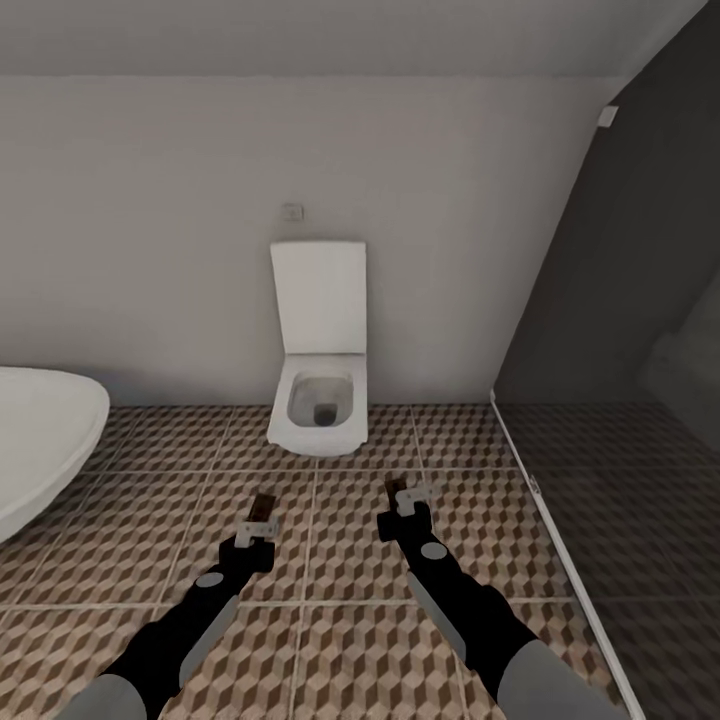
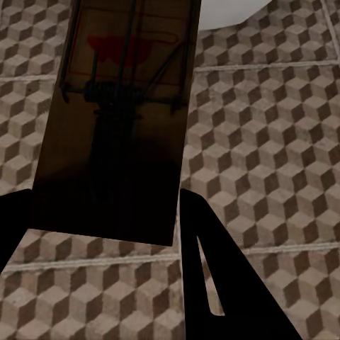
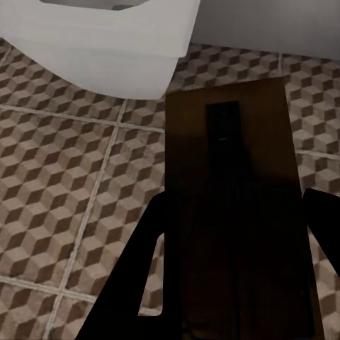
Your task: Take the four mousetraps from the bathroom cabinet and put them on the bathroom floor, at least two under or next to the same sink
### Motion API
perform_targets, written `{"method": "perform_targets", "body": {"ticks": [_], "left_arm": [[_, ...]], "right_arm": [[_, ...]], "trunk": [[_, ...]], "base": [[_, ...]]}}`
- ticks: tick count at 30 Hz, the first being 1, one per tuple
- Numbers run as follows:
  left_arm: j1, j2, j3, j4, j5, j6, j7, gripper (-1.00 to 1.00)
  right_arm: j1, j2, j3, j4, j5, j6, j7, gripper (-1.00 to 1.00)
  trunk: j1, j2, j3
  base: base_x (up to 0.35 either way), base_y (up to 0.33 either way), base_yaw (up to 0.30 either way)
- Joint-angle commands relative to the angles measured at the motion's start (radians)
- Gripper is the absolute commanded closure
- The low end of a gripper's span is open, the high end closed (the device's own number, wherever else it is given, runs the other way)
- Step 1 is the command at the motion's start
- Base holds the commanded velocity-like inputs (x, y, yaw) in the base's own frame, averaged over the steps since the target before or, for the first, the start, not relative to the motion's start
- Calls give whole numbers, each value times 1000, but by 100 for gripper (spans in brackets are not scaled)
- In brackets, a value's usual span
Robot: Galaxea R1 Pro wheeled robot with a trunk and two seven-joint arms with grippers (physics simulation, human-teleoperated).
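Brown wood fills both wrist views: each arm carries a mousetrap. The left gripper is closed on the left mousetrap, its dark fingers pinching the board's near end, wire parts and a red mark showing at the far end. The right gripper likewise clamps the right mousetrap, seen as a plain dark board with a slot.

Both traps hang above the bathroom floor, at about eleven and one o'clock from the robot's trunk, with the toilet dead ahead at twelve. A white rounded bathtub sits at nine o'clock, and a dark glass panel stands at three.

My judgement: this is the carrying step, with two traps in transit. The next move calls for turning until the sink is found, then lowering both traps onto the tiles under or right beside it.

How high the traps ride over the tiles is hard to judge. The bathtub is cut off by the frame edge.
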Motion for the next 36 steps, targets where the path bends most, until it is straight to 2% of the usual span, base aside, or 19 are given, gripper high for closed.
{"method": "perform_targets", "body": {"ticks": [1, 4, 7, 9, 14, 36], "left_arm": [[-1, 2, -7, -3, 5, 4, 13, 100], [-1, 2, -7, -4, 5, -4, 12, 100], [-1, 2, -7, -3, 5, -48, 12, 100], [-1, 2, -7, -3, 5, -100, 12, 100], [-1, 2, -7, -4, 5, -133, 12, 100], [-1, 2, -7, -1, 5, -138, 12, 100]], "right_arm": [[-1, -1, 4, -2, -7, 4, -7, 100], [-1, -1, 4, -2, -7, 4, -7, 100], [-1, -1, 4, -1, -7, 4, -7, 100], [-1, -1, 4, 0, -7, 4, -6, 100], [-1, -2, 4, 0, -7, 4, -6, 100], [-1, -2, 4, 0, -7, 4, -6, 100]], "trunk": [[4, -8, -5], [15, -29, -19], [27, -50, -32], [35, -64, -41], [54, -99, -64], [138, -253, -164]], "base": [[0, 0, 0], [0, 0, 0], [0, 0, 0], [0, 0, 0], [0, 0, 0], [0, 0, 0]]}}
